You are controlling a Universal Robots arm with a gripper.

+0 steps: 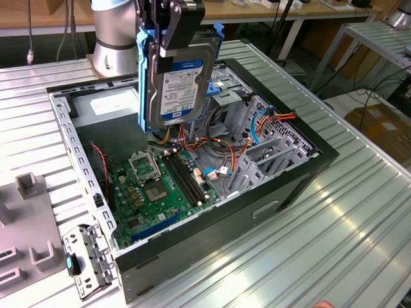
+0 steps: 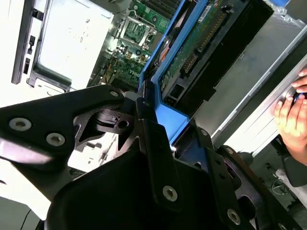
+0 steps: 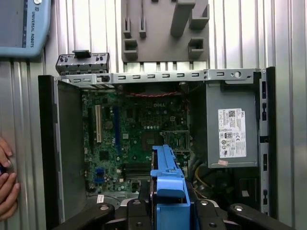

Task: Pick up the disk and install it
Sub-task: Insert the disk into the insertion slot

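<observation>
The disk (image 1: 181, 82) hangs upright above the open computer case (image 1: 257, 212), its labelled metal face toward the exterior camera and its blue rail frame (image 1: 144, 77) around its edges. My gripper (image 1: 172, 31) is shut on its upper end, black fingers clamped across the blue frame. In the second wrist view the disk's green circuit side (image 2: 197, 42) and blue rail (image 2: 169, 111) run away from the gripper (image 2: 158, 129). The first wrist view looks straight down past the blue frame (image 3: 168, 188), held in the gripper (image 3: 168, 213), onto the motherboard (image 3: 139, 134).
Inside the case are the grey power supply (image 3: 231, 130), a metal drive cage (image 1: 270, 149) and loose cables (image 1: 225, 154). A person's hand (image 3: 7, 184) rests beside the case. A grey fixture plate (image 1: 26, 224), a latch bracket (image 1: 83, 260) and the arm's base (image 1: 112, 38) stand on the ribbed table.
</observation>
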